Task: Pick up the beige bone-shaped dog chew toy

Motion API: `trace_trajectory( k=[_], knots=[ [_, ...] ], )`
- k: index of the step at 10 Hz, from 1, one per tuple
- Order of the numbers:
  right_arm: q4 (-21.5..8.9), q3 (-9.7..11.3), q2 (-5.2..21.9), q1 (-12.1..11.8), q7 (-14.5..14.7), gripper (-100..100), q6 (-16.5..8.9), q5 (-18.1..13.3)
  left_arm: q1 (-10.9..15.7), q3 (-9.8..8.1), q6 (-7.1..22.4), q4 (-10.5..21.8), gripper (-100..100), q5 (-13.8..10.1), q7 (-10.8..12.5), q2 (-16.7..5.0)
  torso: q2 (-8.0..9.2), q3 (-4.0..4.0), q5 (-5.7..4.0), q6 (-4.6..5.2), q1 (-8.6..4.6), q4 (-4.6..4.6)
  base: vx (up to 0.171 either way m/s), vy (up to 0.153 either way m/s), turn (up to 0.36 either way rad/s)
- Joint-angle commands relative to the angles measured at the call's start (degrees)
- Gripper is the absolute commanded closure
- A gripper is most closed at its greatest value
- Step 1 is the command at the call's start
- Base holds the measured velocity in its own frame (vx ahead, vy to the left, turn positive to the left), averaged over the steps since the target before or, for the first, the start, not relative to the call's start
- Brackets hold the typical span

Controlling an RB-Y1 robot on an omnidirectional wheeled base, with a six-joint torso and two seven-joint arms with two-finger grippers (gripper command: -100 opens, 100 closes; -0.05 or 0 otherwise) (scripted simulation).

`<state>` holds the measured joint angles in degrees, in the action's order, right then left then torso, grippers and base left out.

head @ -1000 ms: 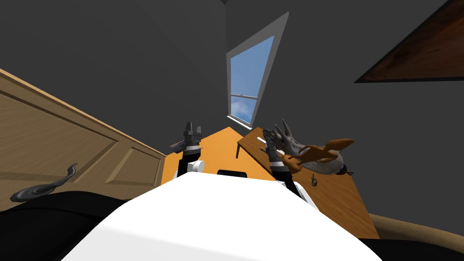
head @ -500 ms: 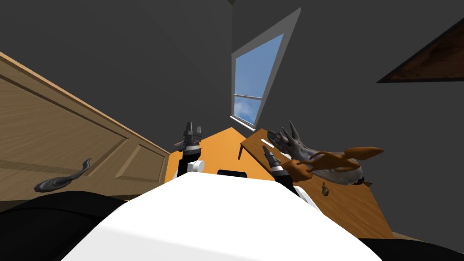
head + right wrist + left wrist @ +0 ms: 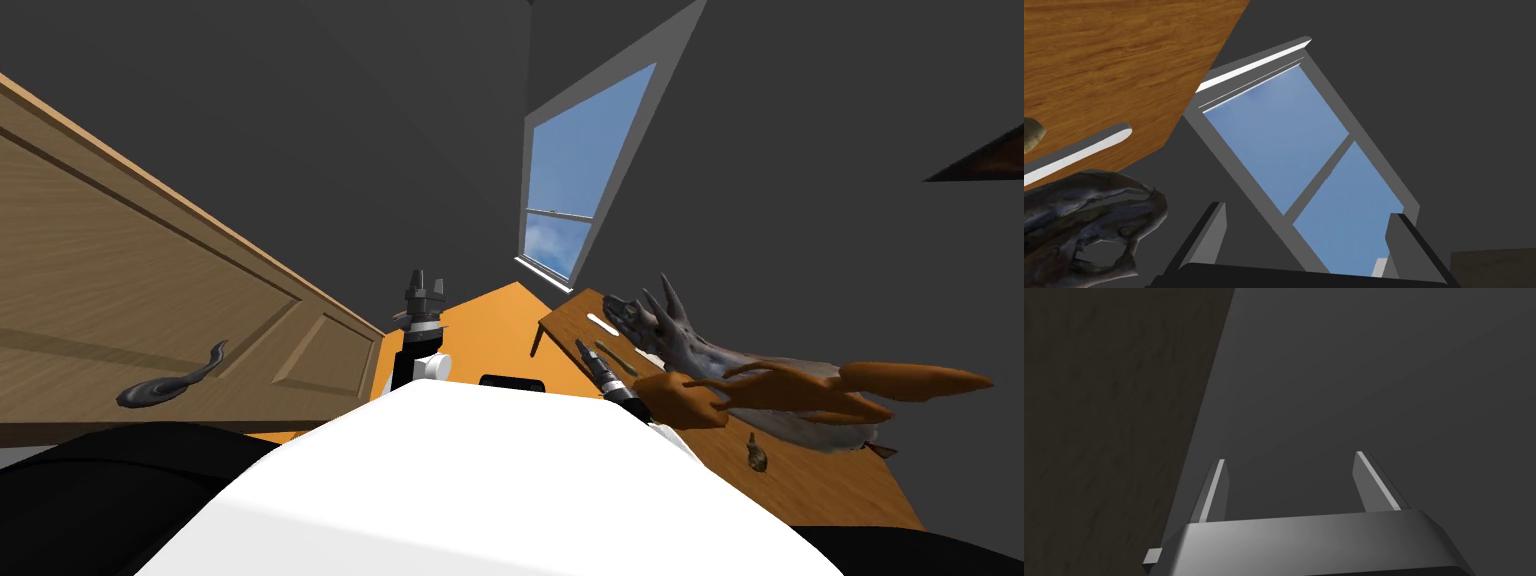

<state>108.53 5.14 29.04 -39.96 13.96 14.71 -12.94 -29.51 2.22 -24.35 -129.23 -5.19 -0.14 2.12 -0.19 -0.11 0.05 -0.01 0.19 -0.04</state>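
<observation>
Your head camera has swung left, carrying the window [image 3: 585, 180] and wooden table [image 3: 800, 480] rightward across the view. Your right gripper [image 3: 582, 345] has sunk lower, drawing away from the dark horned figure [image 3: 680, 335]

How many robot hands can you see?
2. The left hand is open, up near the wooden door. The right hand is open at the table's edge, beside a dark spiky thing.
</observation>
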Motion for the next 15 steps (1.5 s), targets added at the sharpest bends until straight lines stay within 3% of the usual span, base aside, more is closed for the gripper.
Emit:
trace_trajectory(
  k=[1, 4, 7, 8, 10, 11, 15],
  knots=[
    [-2.9, 0.0, 1.1, 0.0, 0.6, -100, 0.2, -0.8, 0.0, 0.0, 0.0, 0.0, 0, 0.0, 0.0, 0.0, 0.0, 0.0, 0.0, 0.0, 0.0, 0.0, 0.044, 0.032, 0.063],
    [-6.0, 0.5, 2.9, -0.5, 1.6, -100, -0.8, -2.9, 0.0, 0.0, 0.0, 0.0, 0, 0.0, 0.0, 0.0, 0.09, 0.05, -0.02, 0.0, -0.1, 0.02, 0.036, 0.018, 0.069],
    [-11.7, 1.5, 6.4, -1.4, 3.8, -100, -2.9, -7.1, 0.0, -0.01, 0.0, 0.0, 0, 0.0, 0.0, 0.0, -0.01, 0.0, -0.02, 0.03, -0.1, 0.0, 0.068, 0.023, 0.114],
    [-12.2, 1.5, 6.4, -1.4, 3.8, -100, -2.9, -7.1, 0.0, 0.0, 0.0, 0.0, 0, 0.0, 0.0, 0.0, -0.04, -0.02, -0.02, 0.01, -0.11, -0.01, 0.061, 0.014, 0.065],
    [-16.9, 2.6, 9.6, -2.1, 6.0, -100, -5.1, -11.3, 0.0, 0.0, 0.0, 0.0, 0, 0.0, 0.0, 0.0, -0.04, -0.02, -0.02, 0.02, -0.12, -0.01, 0.097, 0.026, 0.164],
    [-18.1, 2.6, 9.7, -2.1, 6.0, -100, -5.1, -11.6, 0.0, 0.0, 0.0, 0.0, 0, 0.0, 0.0, 0.0, -0.16, -0.09, -0.01, 0.0, -0.09, -0.03, 0.093, 0.019, 0.063],
    [-26.4, 3.9, 14.0, -3.0, 9.0, -100, -8.5, -18.4, 0.0, -0.01, 0.0, 0.0, 0, 0.0, 0.0, 0.0, -0.08, -0.05, -0.01, 0.05, -0.13, -0.02, 0.087, 0.01, 0.126]
  ],
)
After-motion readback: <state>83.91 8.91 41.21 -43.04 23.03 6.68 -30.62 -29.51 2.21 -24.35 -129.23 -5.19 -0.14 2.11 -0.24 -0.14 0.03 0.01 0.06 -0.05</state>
